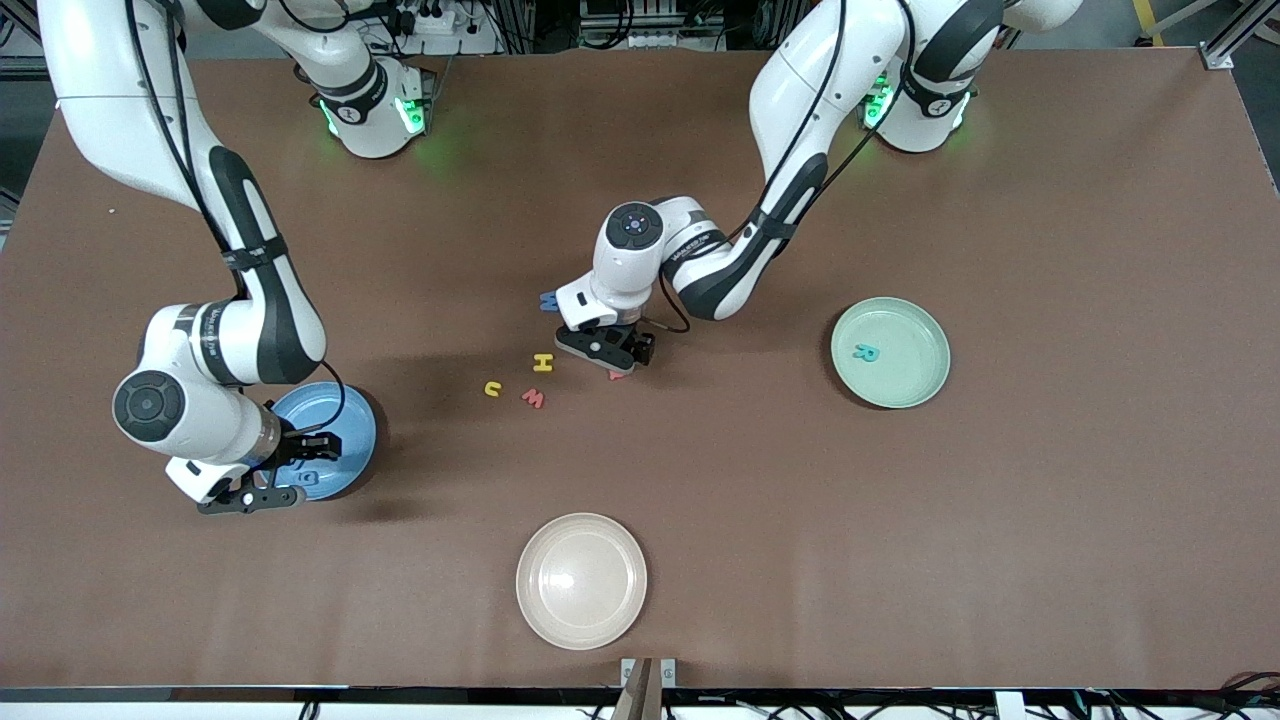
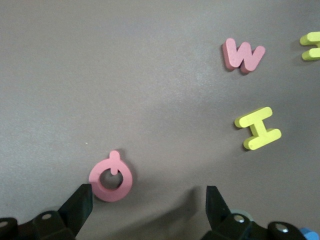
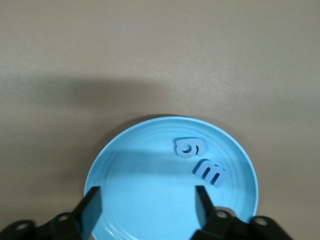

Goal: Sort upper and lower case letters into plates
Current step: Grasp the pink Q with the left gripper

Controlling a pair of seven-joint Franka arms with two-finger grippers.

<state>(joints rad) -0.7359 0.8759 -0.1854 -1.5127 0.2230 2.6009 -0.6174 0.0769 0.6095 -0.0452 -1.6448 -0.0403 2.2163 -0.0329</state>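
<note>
The left gripper (image 2: 145, 200) is held wide apart and empty, low over the loose letters at the table's middle. A flat pink foam ring-shaped letter (image 2: 111, 177) is seen just ahead of the fingertips, lying toward one finger rather than centred; re-centring is judged necessary. In the front view this letter is almost wholly hidden under that gripper. The right gripper (image 3: 145, 205) is spread and empty over the round blue plate (image 3: 130, 200), where two blue foam letters (image 3: 200, 160) lie.
</note>
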